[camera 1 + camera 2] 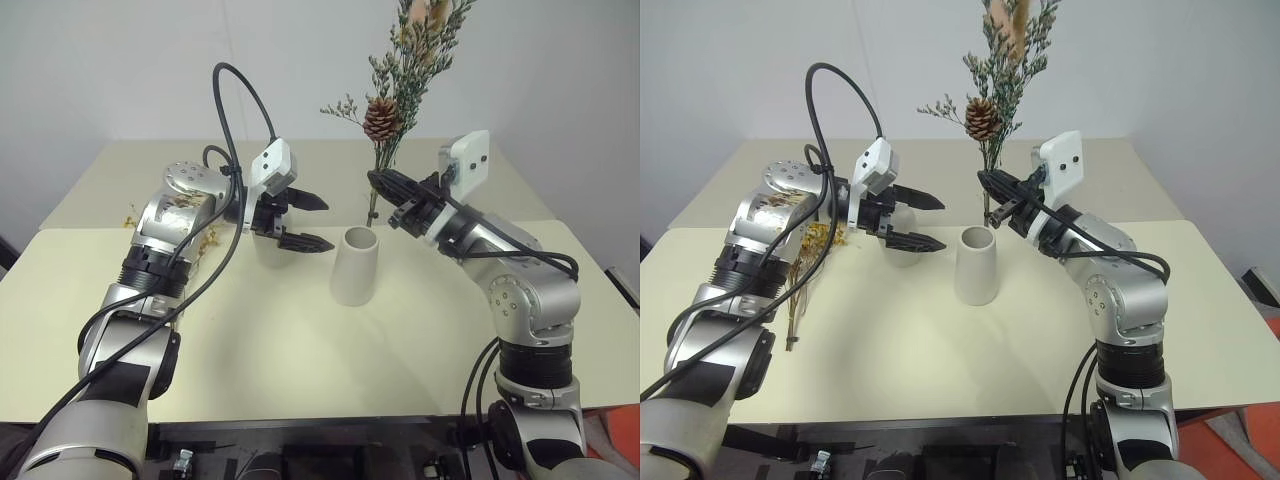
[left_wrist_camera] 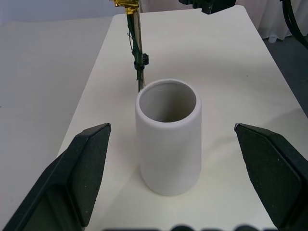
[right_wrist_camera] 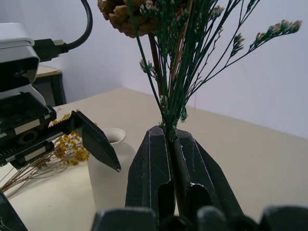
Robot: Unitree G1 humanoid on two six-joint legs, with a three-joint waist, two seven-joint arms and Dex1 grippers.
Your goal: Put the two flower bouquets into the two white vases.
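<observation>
The robot's right hand [image 1: 392,200] is clamped shut on the stems of the grey-green bouquet [image 1: 398,95], holding it upright in the air above the middle of the table [image 1: 300,350]. A brown pinecone [image 1: 381,119] sits partway up the bunch, and a pinkish plume [image 1: 425,15] tops it near the upper frame edge. The stem ends hang below the fingers, just beyond the far side of the cone-shaped vase [image 1: 355,265], not inside its mouth.

The robot's left hand [image 1: 310,222] is spread wide and holds nothing. It hovers level, pointing toward the cone-shaped vase from the table's left side, with its two black fingers [image 2: 82,168] apart on either side of that vase in the wrist view, touching nothing.

The cone-shaped vase stands upright near the table's centre, its wide mouth empty. The bottle-shaped vase [image 1: 902,245] stands just to its left, partly hidden behind the left hand.

The yellow-orange bouquet [image 1: 810,255] lies flat on the table toward the left edge, its thin brown stems pointing toward the near edge, partly under the left arm
</observation>
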